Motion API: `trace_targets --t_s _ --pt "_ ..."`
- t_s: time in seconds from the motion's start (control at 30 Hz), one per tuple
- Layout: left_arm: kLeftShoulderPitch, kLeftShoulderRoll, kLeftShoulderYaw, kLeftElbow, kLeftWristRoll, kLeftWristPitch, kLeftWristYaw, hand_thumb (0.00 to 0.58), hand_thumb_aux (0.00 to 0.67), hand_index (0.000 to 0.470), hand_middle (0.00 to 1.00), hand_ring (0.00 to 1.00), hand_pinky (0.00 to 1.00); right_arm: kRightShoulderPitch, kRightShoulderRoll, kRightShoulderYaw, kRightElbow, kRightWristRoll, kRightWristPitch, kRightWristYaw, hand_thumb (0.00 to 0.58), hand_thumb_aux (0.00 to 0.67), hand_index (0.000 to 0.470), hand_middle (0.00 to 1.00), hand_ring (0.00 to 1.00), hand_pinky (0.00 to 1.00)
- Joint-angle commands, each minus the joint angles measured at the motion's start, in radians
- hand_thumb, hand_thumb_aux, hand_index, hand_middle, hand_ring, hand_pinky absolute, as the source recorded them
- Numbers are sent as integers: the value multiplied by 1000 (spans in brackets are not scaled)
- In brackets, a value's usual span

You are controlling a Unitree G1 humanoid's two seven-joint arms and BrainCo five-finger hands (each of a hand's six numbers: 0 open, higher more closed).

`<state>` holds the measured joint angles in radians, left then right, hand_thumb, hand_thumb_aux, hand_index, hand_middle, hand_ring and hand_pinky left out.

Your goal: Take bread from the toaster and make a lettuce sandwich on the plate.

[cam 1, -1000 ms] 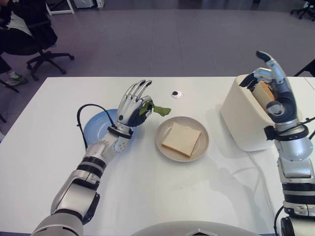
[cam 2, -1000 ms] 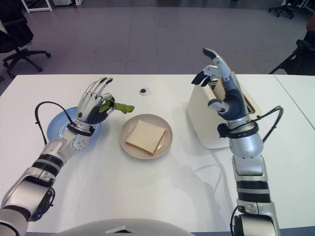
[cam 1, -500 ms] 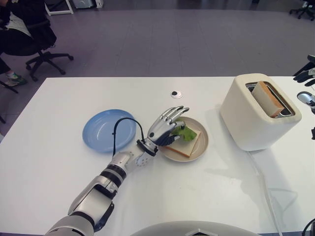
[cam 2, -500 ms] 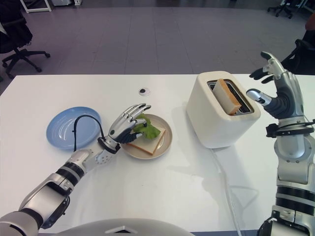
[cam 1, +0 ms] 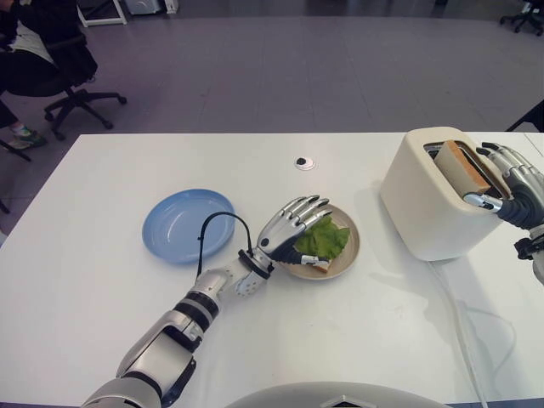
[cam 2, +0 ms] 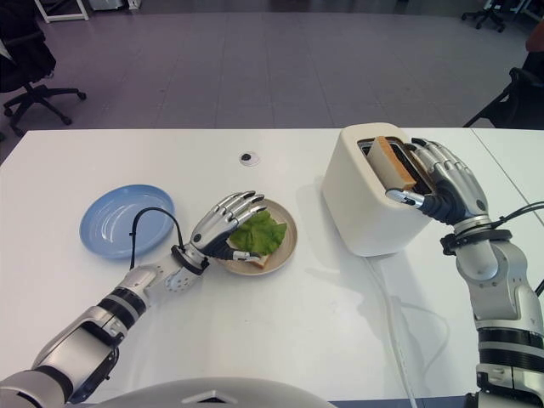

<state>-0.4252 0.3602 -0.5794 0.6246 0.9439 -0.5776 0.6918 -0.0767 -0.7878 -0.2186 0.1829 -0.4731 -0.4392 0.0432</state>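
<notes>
While left hand point(cam 1: 285, 231) splays open, lettuce point(cam 1: 328, 237) beneath

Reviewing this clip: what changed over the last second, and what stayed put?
The left hand carried the lettuce rightward from above the blue plate to the beige plate and laid it on the bread slice. The lettuce now lies spread out, apparently let go. The right hand swung out right, then returned to the toaster, beside the bread in its slot. Toaster and plates stayed put.
</notes>
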Motion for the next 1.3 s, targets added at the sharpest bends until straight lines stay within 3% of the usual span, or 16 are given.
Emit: trace_targets --t_s 0.03,0.07,0.1,0.13,0.17,0.2,0.57,0.6,0.63,0.67,0.7,0.83,0.93,1.13,1.3 --pt "11 22 15 -12 1 13 8 0 0 0 0 0 0 2 -9 44 34 -22 9 11 288 194 136 0 0 0" --pt "10 26 18 -15 -2 14 10 0 0 0 0 0 0 -4 -9 53 47 -25 8 9 408 305 214 0 0 0" --pt "9 29 22 -21 -4 15 13 0 0 0 0 0 0 -10 -9 61 58 -27 6 6 470 378 265 0 0 0" --pt "9 31 27 -25 -7 14 17 0 0 0 0 0 0 -16 -10 66 68 -27 1 1 519 452 317 0 0 0" --pt "10 35 34 -33 -11 13 23 0 0 0 0 0 0 -22 -11 67 78 -26 -5 -7 575 610 428 0 0 0" --pt "11 37 41 -39 -15 9 28 0 0 0 0 0 0 -27 -13 66 85 -22 -11 -16 580 670 470 0 0 0" --pt "22 56 111 -87 -57 -23 57 0 0 0 0 0 0 -97 21 -79 27 130 -61 -159 580 670 470 0 0 0" --pt "22 57 119 -86 -69 -34 56 0 0 0 0 0 0 -103 27 -103 12 157 -70 -172 580 670 470 188 188 188" --pt "22 60 126 -86 -77 -41 55 0 0 0 0 0 0 -111 31 -120 4 180 -78 -180 580 670 470 580 580 580" --pt "22 63 133 -85 -83 -46 55 0 0 0 0 0 0 -118 34 -130 -3 194 -83 -185 580 670 470 910 910 910" --pt "22 65 138 -84 -84 -49 57 0 0 0 0 0 0 -125 39 -135 -8 207 -89 -186 580 670 470 973 973 973" --pt "25 74 170 -79 -118 -76 59 0 0 0 0 0 0 -147 72 -143 -76 291 -113 -165 580 670 470 1000 1000 1000" --pt "26 83 220 -51 -224 -179 38 0 0 0 0 0 0 -157 107 -89 -142 387 -115 -85 580 670 470 1000 1000 1000" --pt "64 92 345 -60 -642 -450 -137 0 0 0 0 0 0 -156 241 134 -191 471 -108 96 580 670 470 1000 1000 1000" --pt "113 89 341 -156 -1009 -531 -391 0 0 0 0 0 0 -131 377 305 -143 427 -97 168 580 670 470 1000 1000 1000"
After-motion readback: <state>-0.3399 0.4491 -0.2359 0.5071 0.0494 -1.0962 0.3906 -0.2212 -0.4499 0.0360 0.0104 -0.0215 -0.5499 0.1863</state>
